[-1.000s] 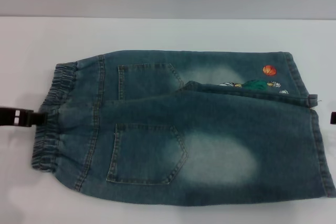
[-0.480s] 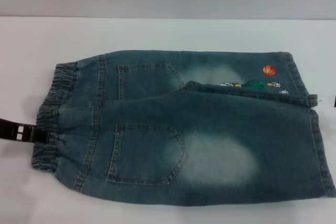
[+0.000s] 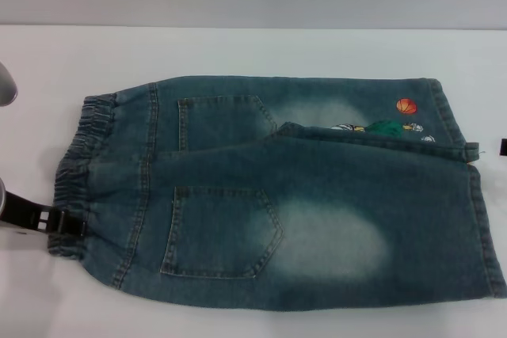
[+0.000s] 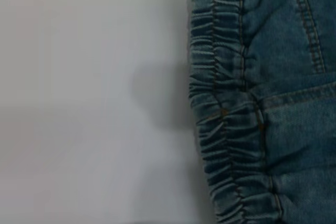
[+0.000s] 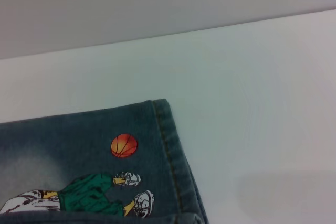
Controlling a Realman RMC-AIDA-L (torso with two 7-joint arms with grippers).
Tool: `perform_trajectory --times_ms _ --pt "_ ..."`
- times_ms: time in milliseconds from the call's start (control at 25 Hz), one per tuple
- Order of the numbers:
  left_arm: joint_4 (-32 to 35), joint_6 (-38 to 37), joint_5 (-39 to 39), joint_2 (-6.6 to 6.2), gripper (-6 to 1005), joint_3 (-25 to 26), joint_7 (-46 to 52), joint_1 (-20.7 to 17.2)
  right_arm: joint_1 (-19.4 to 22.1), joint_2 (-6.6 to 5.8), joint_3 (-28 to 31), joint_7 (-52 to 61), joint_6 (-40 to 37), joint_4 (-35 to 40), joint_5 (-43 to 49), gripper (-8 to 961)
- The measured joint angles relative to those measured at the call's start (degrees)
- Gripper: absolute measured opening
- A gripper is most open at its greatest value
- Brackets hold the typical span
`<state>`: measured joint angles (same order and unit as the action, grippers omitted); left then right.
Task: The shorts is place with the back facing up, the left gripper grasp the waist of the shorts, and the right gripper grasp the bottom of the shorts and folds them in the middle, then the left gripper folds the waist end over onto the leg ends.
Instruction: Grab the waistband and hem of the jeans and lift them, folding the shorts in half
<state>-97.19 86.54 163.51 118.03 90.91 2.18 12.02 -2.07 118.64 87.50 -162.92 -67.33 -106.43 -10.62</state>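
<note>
On the white table (image 3: 238, 49) lie faded blue shorts (image 3: 317, 219), left gripper (image 3: 59, 222) at the waist (image 3: 75, 172), finger state unclear.

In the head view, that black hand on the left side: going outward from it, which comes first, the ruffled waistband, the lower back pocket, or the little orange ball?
From the left hand:
1. The waist, right at the hand, at the shorts' left end.
2. The lower back pocket, toward the middle.
3. The orange ball embroidery, far right, near the leg ends.
</note>
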Motion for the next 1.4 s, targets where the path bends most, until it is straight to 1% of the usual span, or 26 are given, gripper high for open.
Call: perform_trajectory --times_ms 600,1400 --pt "0.1 0.9 -0.1 0.10 785 -3.1 2.8 0.2 -0.2 -0.17 0.2 -0.9 0.1 -0.8 1.0 585" --pt "0.7 0.9 0.0 0.09 784 -4.4 3.7 0.9 0.2 -0.17 0.2 -2.2 0.1 -1.3 1.0 585"
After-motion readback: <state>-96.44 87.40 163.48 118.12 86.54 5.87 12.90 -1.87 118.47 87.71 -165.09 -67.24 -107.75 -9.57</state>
